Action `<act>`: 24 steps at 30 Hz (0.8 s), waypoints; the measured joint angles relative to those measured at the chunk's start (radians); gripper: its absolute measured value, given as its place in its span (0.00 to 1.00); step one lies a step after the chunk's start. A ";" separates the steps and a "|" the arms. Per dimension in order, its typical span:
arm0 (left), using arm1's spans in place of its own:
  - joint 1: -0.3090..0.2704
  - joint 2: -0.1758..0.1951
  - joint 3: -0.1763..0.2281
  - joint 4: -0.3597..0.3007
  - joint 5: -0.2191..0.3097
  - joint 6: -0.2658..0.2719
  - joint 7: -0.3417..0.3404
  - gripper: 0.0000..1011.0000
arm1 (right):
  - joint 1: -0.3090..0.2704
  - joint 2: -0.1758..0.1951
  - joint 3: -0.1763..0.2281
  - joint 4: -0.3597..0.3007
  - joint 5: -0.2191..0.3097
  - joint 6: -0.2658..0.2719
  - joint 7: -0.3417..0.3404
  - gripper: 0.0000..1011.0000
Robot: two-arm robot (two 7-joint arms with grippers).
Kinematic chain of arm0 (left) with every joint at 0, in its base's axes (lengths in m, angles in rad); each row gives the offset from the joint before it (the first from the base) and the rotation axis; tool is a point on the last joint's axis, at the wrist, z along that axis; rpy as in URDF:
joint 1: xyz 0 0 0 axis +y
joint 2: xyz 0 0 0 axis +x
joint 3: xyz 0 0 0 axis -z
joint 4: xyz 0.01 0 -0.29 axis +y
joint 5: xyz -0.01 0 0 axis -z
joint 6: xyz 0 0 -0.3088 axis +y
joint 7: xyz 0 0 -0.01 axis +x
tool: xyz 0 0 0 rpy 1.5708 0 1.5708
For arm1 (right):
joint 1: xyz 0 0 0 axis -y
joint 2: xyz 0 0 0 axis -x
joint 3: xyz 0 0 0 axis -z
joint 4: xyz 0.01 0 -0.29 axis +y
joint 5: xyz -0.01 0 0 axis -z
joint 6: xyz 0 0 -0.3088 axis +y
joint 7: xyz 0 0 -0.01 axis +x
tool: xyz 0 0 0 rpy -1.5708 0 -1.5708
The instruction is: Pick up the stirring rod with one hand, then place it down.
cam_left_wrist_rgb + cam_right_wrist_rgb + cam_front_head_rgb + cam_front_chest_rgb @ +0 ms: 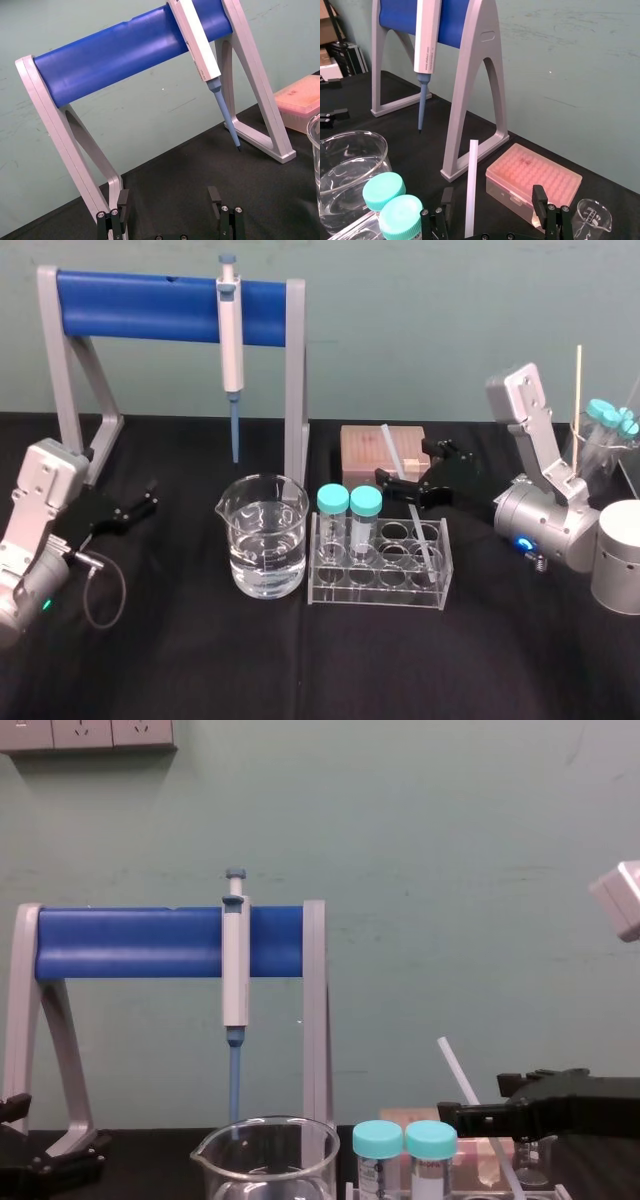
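The stirring rod (421,538) is a thin white translucent stick standing tilted in the clear tube rack (380,585). Its upper end leans back over the pink tip box (366,452). My right gripper (408,466) is open around the rod's upper part. In the right wrist view the rod (471,185) rises between the two black fingers (538,198) with a gap on each side. The chest view shows the rod (462,1078) slanting up behind the near finger of the right gripper (478,1106). My left gripper (140,505) rests open at the far left by the stand's foot, its fingers (122,201) holding nothing.
A beaker of water (263,550) stands left of the rack, which holds two teal-capped tubes (350,512). Behind is the blue-barred stand (150,305) with the hanging pipette (231,340). A white cylinder (620,555) and capped tubes (610,425) sit at the far right.
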 joint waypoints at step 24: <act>0.000 0.000 0.000 0.000 0.000 0.000 0.000 0.99 | 0.003 -0.001 -0.002 0.003 0.002 0.000 0.001 0.78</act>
